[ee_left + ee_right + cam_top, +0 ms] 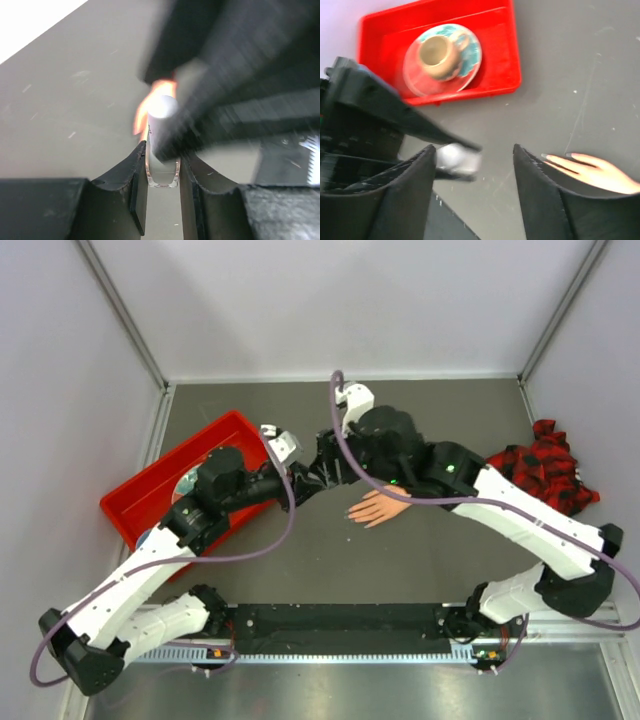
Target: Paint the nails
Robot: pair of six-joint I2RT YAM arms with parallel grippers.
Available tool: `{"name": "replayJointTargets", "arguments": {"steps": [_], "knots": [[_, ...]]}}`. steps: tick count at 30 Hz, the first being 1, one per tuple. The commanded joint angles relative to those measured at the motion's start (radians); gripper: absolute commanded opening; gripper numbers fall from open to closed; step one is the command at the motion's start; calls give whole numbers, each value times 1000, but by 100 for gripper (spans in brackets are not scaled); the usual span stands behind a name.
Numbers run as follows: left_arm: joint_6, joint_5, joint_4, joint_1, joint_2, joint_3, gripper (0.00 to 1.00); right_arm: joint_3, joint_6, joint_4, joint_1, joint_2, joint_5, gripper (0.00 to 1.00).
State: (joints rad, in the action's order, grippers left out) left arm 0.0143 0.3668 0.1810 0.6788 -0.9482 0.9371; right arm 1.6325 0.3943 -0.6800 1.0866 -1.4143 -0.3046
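The fake hand (382, 507) lies palm down at mid table, and its plaid sleeve (540, 468) is bunched at the right. Its fingertips and nails (546, 157) show in the right wrist view beside my right jaw. My left gripper (162, 150) is shut on a small clear bottle (162, 172) with a white cap (163, 107). My right gripper (474, 150) is open, and the bottle's cap (456, 158) sits between its jaws, close to the left finger. In the top view the left gripper (316, 473) and the right gripper (338, 466) meet just left of the hand.
A red bin (165, 502) at the left holds a brown cup on a patterned saucer (443, 51). White walls enclose the dark table on three sides. A black rail (340, 620) runs along the near edge between the arm bases.
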Motion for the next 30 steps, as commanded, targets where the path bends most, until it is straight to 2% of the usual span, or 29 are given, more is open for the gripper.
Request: {"name": "replayJointTargets", "arguments": {"steps": [1, 3, 4, 7, 11, 13, 17, 21, 30], "knots": [[-47, 373, -23, -4, 110, 3, 0, -16, -156, 34, -89, 150, 443, 67], [-53, 443, 27, -5, 124, 25, 0, -54, -224, 45, -125, 204, 585, 67], [-54, 528, 67, -5, 123, 35, 0, -60, -239, 37, -155, 213, 714, 66], [-34, 688, 97, -4, 97, 71, 0, -56, -304, -6, -177, 207, 936, 55], [-19, 752, 81, -5, 72, 95, 0, -68, -313, 19, -180, 201, 1085, 45], [8, 748, 63, -5, 77, 91, 0, -71, -308, 20, -180, 195, 1130, 46], [30, 745, 34, -5, 77, 91, 0, -66, -301, 25, -179, 184, 1145, 54], [59, 710, 8, -5, 75, 88, 0, -66, -295, 40, -182, 183, 1148, 56], [98, 607, 2, -5, 57, 91, 0, -56, -293, 37, -179, 169, 1076, 42]]}}
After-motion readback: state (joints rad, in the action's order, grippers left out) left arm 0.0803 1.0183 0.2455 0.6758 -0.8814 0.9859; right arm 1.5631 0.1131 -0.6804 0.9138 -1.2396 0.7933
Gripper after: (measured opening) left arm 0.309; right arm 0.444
